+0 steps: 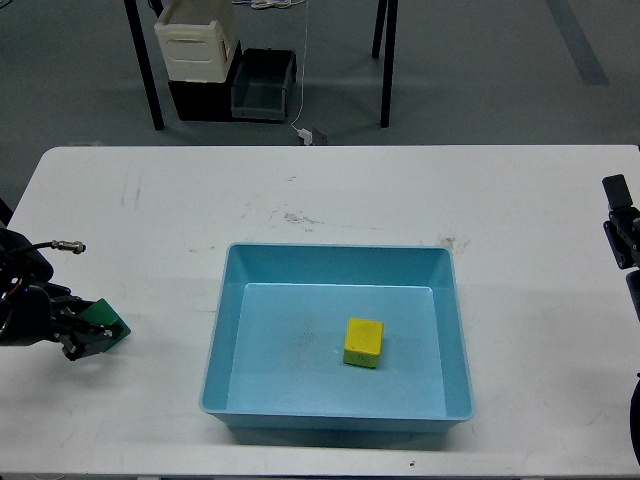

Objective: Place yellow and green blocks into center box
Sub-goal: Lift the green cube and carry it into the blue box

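From the head view, my left gripper (88,338) is clenched on the matte green block (104,320) near the white table's (330,200) left edge, well apart from the light blue tray (338,258); the yellow block (363,342) sits inside it; my right gripper (622,215) is too dark to judge; no readable writing.

With the center box (338,340) on the table (320,190) as the mark, one block (363,342) lies inside it right of middle, the other block (104,322) lies on the table well to its left, and a crate (196,38) and bin (262,83) stand on the floor behind it.
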